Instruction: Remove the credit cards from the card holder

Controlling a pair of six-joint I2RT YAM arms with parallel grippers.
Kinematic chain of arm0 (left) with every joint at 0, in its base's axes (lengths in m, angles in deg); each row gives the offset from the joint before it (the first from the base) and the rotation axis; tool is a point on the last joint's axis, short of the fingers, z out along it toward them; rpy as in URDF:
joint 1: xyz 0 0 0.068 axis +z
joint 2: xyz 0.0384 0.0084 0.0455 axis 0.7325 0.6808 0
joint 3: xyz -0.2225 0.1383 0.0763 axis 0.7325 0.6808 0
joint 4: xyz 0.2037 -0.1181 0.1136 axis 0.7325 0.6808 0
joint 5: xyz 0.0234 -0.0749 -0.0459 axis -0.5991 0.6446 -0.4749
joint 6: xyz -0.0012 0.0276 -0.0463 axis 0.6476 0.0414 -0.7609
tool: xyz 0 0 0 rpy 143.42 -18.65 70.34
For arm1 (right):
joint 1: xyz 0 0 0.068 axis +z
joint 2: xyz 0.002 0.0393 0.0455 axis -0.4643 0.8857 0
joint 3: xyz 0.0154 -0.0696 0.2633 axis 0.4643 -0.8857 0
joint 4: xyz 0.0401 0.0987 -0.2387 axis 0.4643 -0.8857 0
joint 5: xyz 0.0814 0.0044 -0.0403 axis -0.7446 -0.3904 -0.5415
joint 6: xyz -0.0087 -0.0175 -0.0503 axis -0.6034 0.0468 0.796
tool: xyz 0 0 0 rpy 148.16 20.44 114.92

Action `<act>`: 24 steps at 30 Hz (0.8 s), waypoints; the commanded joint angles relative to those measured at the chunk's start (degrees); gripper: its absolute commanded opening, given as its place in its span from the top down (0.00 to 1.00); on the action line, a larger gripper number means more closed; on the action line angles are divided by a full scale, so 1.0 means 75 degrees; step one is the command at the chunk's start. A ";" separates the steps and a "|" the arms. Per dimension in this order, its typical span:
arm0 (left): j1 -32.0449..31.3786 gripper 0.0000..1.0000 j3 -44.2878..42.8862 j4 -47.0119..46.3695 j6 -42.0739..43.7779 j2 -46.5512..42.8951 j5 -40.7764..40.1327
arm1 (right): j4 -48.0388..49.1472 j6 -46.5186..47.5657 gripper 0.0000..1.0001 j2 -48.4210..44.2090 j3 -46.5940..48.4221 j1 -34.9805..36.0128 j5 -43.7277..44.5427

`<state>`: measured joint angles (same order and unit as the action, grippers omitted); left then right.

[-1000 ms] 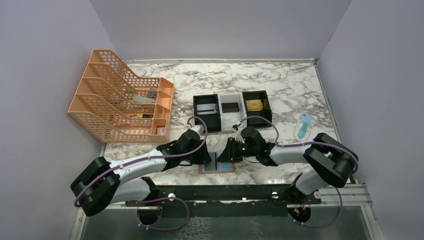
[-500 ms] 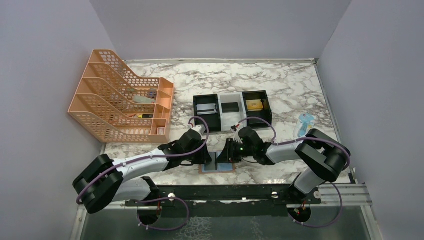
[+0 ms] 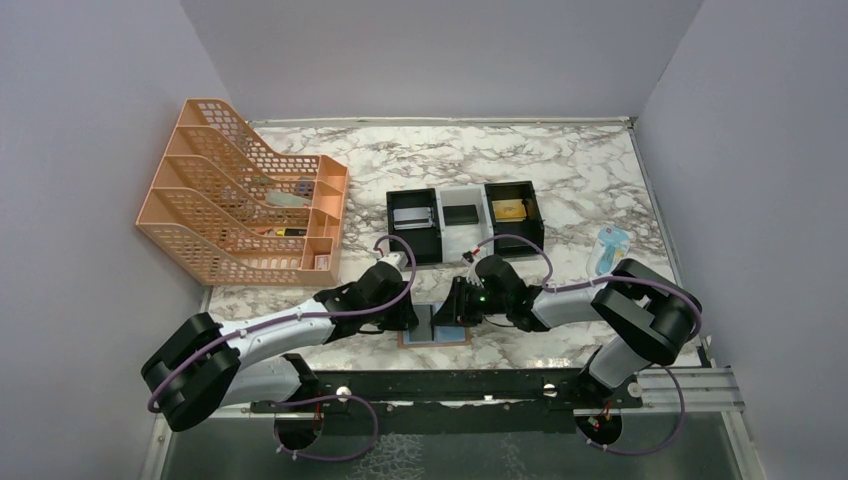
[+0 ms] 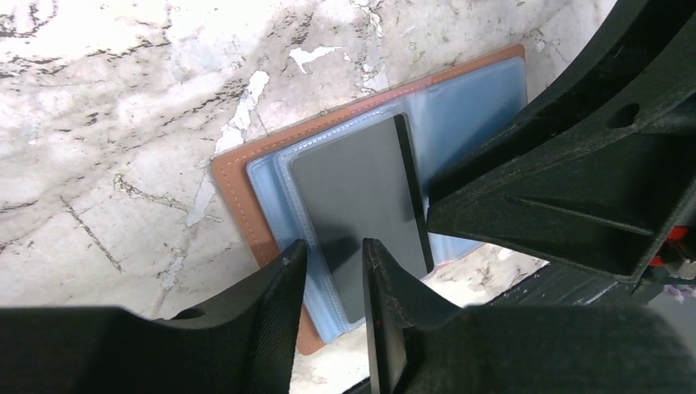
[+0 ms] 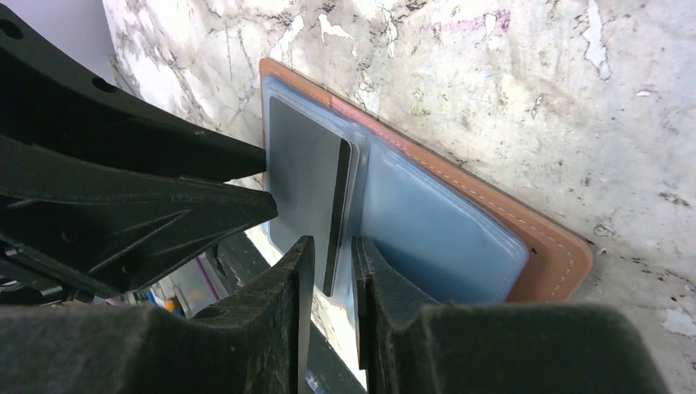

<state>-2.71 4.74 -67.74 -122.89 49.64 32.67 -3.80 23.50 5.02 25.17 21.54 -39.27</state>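
Card-pulling step under way at the near edge of the white-and-grey marbled table (image 4: 98, 123). L to R: the left gripper (image 4: 335, 246), black fingers only a narrow gap apart, sits over one end of a dark grey plastic credit card (image 4: 353, 197). Can't tell if it has hold. The tan-brown stitched leather card holder (image 4: 232, 193) lies spread open and flat between both claws, its light-blue clear sleeves showing. The card is tucked in the left-hand sleeve, w/ a black strip along one long edge. The right gripper (image 5: 332, 242) is likewise nearly closed, w/ the card's end running into its gap; grip not clear. Next, prob.: pin the holder, pinch the thin edge firmly, slide the card out along the sleeve.
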 commanded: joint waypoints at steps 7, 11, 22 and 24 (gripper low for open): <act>-0.0172 0.79 -0.0035 0.0314 0.0097 0.0321 -0.0181 | 0.0100 -0.0056 0.79 0.0010 0.0168 0.0075 0.0071; -0.0201 0.84 -0.0004 0.0321 0.0093 0.0307 -0.0226 | -0.0141 -0.0052 0.82 0.0001 0.0206 0.0081 0.0237; -0.0226 0.72 -0.0276 0.0732 0.0136 0.0131 -0.0464 | -0.1186 0.0141 0.81 -0.0304 0.0291 0.0083 0.1020; -0.0243 0.68 -0.0372 0.0764 0.0130 -0.0031 -0.0483 | -0.1177 0.0148 0.81 -0.0303 0.0236 0.0083 0.1012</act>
<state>-4.00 3.41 -66.10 -122.48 50.95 30.79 -9.44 23.54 3.63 26.86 21.89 -35.32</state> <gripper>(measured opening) 0.283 0.194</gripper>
